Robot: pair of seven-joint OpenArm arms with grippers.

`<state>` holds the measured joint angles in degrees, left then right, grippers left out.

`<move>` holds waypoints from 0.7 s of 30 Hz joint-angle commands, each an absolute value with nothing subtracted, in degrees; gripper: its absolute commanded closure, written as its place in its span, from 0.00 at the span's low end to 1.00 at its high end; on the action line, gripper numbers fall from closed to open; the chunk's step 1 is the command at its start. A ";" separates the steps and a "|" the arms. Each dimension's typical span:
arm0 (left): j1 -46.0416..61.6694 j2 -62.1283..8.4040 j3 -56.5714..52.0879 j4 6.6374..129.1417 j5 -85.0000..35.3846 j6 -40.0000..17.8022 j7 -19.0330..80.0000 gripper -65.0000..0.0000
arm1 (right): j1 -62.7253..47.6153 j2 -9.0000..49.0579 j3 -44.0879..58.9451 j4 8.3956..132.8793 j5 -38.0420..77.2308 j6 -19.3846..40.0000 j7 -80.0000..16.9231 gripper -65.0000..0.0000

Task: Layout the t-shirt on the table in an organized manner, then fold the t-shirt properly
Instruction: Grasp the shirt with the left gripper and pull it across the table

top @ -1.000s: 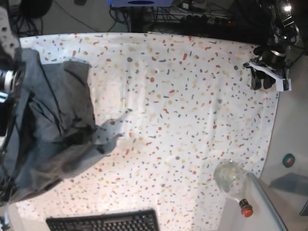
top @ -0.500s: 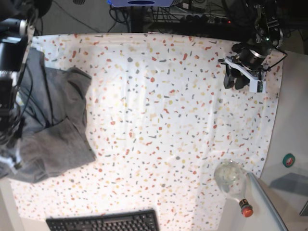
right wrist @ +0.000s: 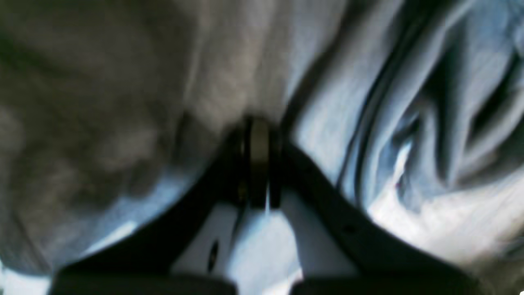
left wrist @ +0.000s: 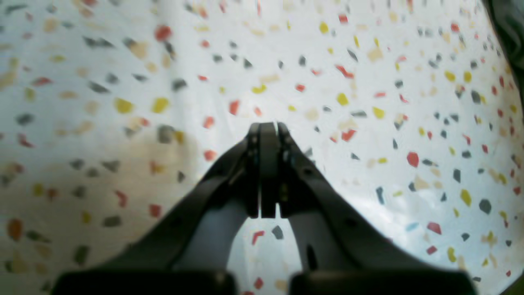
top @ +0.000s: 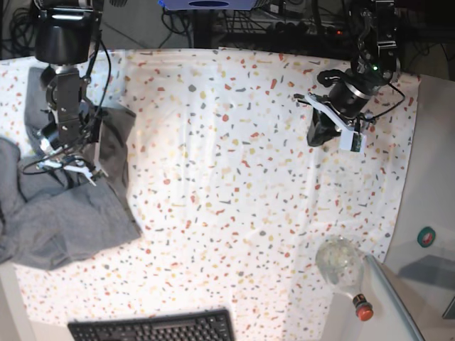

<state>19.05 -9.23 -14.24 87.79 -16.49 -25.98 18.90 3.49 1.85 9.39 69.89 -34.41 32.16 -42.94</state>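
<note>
t-shirt (top: 64,220) crumpled (no readable writing), table (top: 249,177)

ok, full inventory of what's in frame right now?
t-shirt: 1, heather grey, crumpled at the table's left edge in the base view
table: 1, white cloth with red, yellow and grey flecks, fills most of the view
keyboard: 1, black, bottom edge
bottle: 1, clear with red cap, lying at the bottom right
round tag: 1, teal, on the grey side surface at right
cables: several, dark, behind the table
left claw: 1, black, shut, empty, over bare cloth
right claw: 1, black, shut, against the t-shirt; a grip cannot be told
</note>
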 commanded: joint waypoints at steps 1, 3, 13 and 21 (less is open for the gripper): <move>19.03 -9.98 -16.22 89.45 -17.10 -26.15 17.63 1.00 | 4.18 1.19 7.25 69.14 -31.78 33.36 -41.10 1.00; 19.12 -9.98 -19.30 90.07 -17.10 -26.15 17.63 1.00 | 4.09 -0.84 3.47 69.05 -31.78 33.36 -41.19 1.00; 19.03 -13.67 -33.27 89.45 -17.10 -26.42 17.71 1.00 | 8.22 -7.96 -19.12 70.55 -31.69 33.27 -44.00 1.00; 20.26 -12.18 -29.05 90.33 -17.19 -26.42 21.23 1.00 | 9.89 -5.58 -9.27 99.21 -32.04 33.27 -51.74 1.00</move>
<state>20.69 -11.84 -28.95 88.95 -16.38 -25.74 22.83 9.61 -6.07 -9.34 99.20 -31.57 33.21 -51.37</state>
